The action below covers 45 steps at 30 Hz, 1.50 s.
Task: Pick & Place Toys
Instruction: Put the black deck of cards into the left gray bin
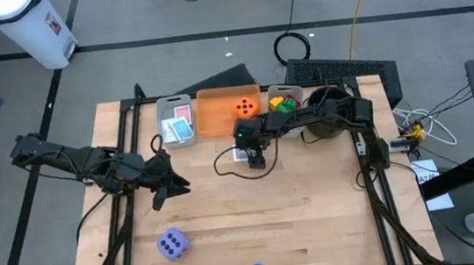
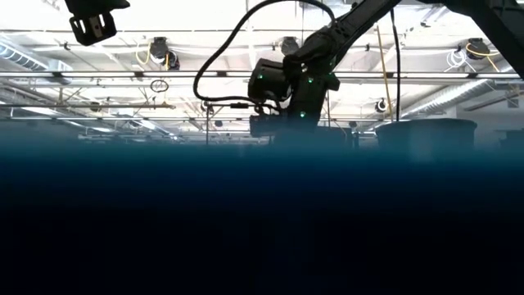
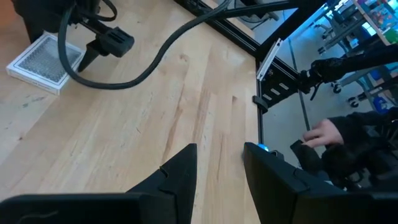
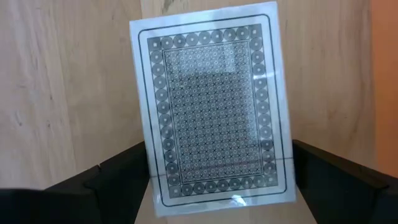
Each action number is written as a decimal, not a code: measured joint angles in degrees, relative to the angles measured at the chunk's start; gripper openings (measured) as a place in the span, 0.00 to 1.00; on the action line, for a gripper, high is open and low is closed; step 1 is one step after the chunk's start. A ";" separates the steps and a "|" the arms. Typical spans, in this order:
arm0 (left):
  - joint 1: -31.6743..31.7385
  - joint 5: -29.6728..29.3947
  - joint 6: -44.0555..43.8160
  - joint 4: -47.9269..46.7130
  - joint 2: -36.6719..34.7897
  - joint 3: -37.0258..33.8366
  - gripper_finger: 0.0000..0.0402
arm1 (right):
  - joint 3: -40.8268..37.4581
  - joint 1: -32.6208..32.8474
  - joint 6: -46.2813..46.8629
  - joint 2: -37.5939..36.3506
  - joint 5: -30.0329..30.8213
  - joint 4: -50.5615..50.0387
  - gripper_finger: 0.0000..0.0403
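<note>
— So where is the card (image 4: 214, 109)?

— Flat on the wooden table (image 1: 316, 212), just in front of the orange bin (image 1: 218, 117), directly under the right gripper (image 1: 256, 159). From above the gripper hides nearly all of it; the right wrist view shows it whole: a glossy rectangular card with rounded corners, white edge, black line border and a dense pattern of tiny grey circles.

— And the fingers?

— Spread wide, one dark finger (image 4: 112, 174) on each side of the card, not closed on it. Whether they touch it I cannot tell.

— Other toys?

— An orange die (image 1: 245, 107) with dark pips sits in the orange bin, cards (image 1: 181, 125) lie in the grey bin (image 1: 168, 104) beside it, and coloured bricks (image 1: 283, 104) fill the next bin. A purple die (image 1: 172, 243) rests near the front of the table, well apart.

— The left arm?

— Its gripper (image 3: 217, 168) hovers over bare wood, fingers narrowly apart with nothing between them. Its wrist view alone catches a person's hand (image 3: 326, 132) past the table edge.
</note>
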 joint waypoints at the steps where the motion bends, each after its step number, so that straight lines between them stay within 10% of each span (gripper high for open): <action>1: 0.00 0.00 0.01 0.00 -0.01 0.01 0.34 | -0.02 0.10 0.02 0.00 0.00 -0.02 0.88; 25: 3.72 -7.83 -4.47 11.88 0.00 0.01 0.34 | -0.17 6.39 10.32 -13.33 0.53 11.25 0.75; 31: 9.37 -13.88 -9.94 17.81 -0.02 0.02 0.34 | -0.11 9.03 6.87 -20.19 10.95 15.91 0.76; 45: 21.22 -6.59 -11.48 18.61 7.75 0.04 0.34 | -0.13 9.60 7.91 -23.82 13.81 16.56 0.75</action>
